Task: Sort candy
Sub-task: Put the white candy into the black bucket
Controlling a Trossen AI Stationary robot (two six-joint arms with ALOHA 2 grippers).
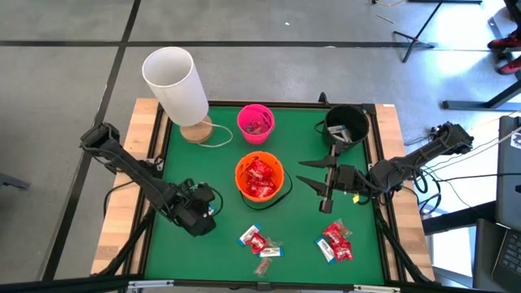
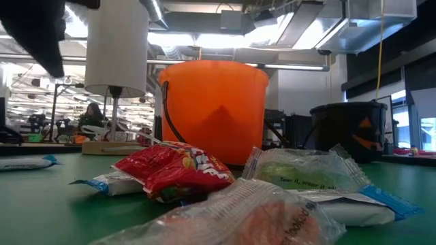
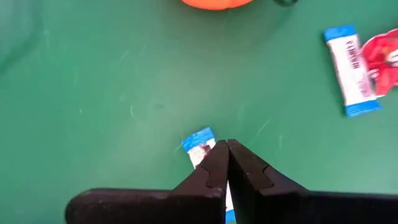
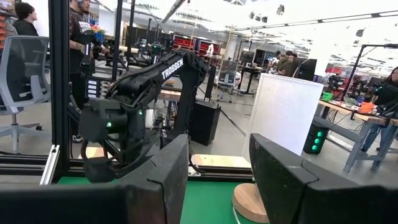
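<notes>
Above blue-ended white candy bar [image 3: 200, 146], left pincer [image 3: 227, 149] shut empty; right pincer [image 4: 219, 180] open; "TROSSEN" on arm [image 4: 163, 73].

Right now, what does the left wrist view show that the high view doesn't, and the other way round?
Only the left wrist view shows the left gripper with its fingers shut above a blue-ended white candy on the green mat. Only the high view shows the pink bucket, black bucket, white cylinder, and the right gripper open between buckets. Both show the orange bucket and the red-and-white candy near the front.
</notes>
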